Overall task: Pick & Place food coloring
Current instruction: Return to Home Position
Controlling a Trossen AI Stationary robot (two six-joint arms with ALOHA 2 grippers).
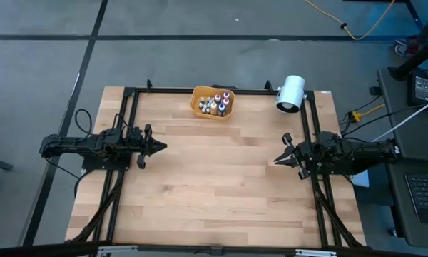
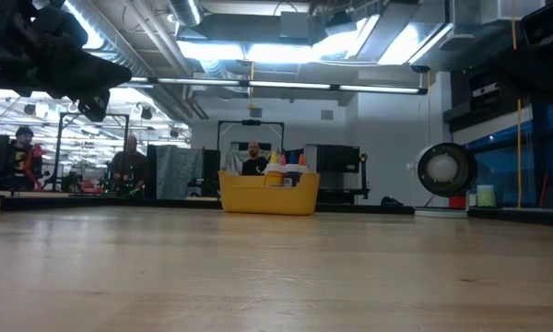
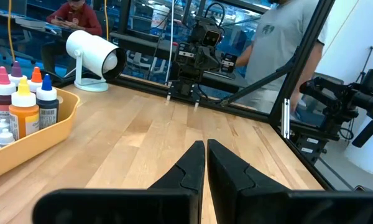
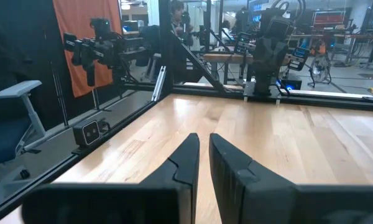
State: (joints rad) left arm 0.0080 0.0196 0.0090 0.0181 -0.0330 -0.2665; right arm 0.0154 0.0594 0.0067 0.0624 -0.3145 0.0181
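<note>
The food coloring bottles (image 3: 22, 102) are seen standing upright, crowded together inside the orange bin (image 1: 195, 102). The bin is set at the far edge of the worktop (image 1: 214, 185), between the two arms and near a white cylinder (image 1: 291, 93). No bottle is seen loose on the boards, so the placing is judged complete.

The left hand (image 1: 162, 147) is held over the left side of the worktop, its fingers drawn to a bare slit with nothing gripped. The right hand (image 1: 277, 160) is held likewise over the right side, narrow and empty. Both are well apart from the bin.

The bottles are judged light, stiff and smooth-sided, and easily toppled when nudged. Because they are packed closely, a hold from above across the cap or neck is advised, since the bodies are hemmed in by neighbours.
</note>
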